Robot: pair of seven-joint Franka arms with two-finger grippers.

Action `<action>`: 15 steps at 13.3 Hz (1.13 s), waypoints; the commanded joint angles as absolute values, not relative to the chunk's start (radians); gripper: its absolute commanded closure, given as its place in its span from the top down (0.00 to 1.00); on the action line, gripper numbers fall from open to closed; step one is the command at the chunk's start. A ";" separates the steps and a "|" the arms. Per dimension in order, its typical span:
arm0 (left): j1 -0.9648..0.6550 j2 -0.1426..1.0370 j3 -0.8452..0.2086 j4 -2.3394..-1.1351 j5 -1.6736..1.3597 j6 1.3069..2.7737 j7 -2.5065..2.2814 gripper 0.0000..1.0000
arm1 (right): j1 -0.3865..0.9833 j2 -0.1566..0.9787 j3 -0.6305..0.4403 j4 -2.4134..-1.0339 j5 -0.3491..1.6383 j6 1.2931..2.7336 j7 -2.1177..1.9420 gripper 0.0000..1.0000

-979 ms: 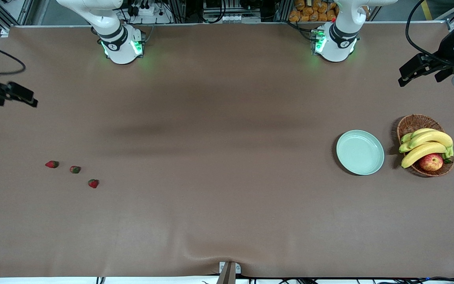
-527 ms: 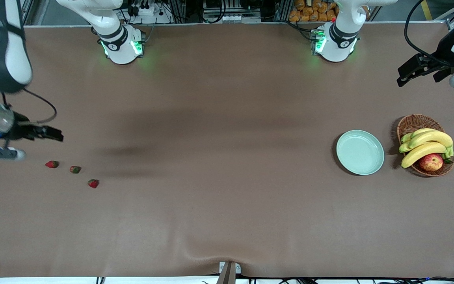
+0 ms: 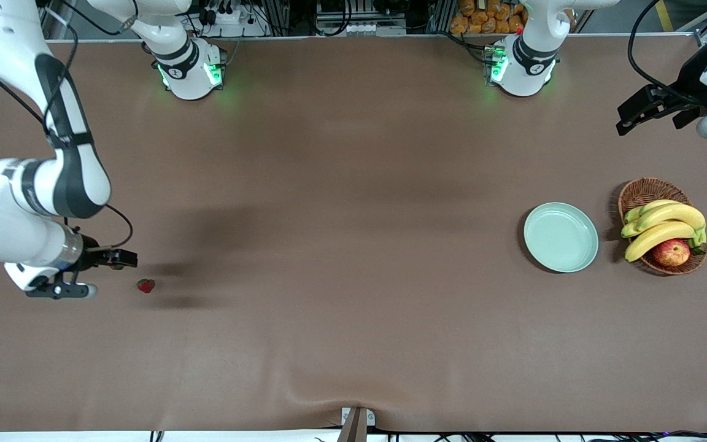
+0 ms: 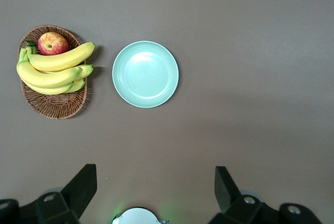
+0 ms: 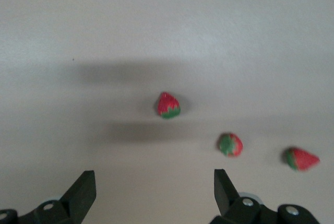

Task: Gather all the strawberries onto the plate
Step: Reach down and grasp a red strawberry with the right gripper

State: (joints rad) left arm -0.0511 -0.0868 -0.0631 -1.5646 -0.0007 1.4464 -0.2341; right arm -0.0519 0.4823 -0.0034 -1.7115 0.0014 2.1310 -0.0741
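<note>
While its fingers are standing apart on nothing, the right gripper (image 3: 125,258) is hanging over the strawberries (image 5: 168,105) at the right arm's end, the plate (image 3: 561,237) is lying well apart beside the basket (image 3: 661,224), and the left gripper (image 3: 636,116), also spread, is waiting.

High front camera facing both robots, wrist cameras looking straight down, front and left-wrist views sharing plate (image 3: 561,237).
</note>
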 commanded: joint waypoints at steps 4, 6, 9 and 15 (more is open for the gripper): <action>-0.043 -0.094 -0.063 -1.575 -0.025 1.434 -0.215 1.00 | -0.052 0.643 -0.002 -1.660 -0.020 2.233 -0.170 1.00; -0.041 -0.097 -0.063 -1.580 -0.025 1.434 -0.215 1.00 | -0.054 0.670 -0.002 -1.660 -0.020 2.252 -0.213 1.00; -0.040 -0.101 -0.063 -1.592 -0.025 1.434 -0.215 1.00 | -0.060 0.699 -0.002 -1.661 -0.020 2.298 -0.221 1.00; -0.041 -0.100 -0.063 -1.598 -0.025 1.436 -0.215 1.00 | -0.064 0.741 -0.003 -1.660 -0.023 2.381 -0.264 1.00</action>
State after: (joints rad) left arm -0.0485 -0.0864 -0.0624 -1.5883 -0.0007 1.4446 -0.2341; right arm -0.0551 0.7148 -0.0075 -1.6845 -0.0018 2.3674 -0.2415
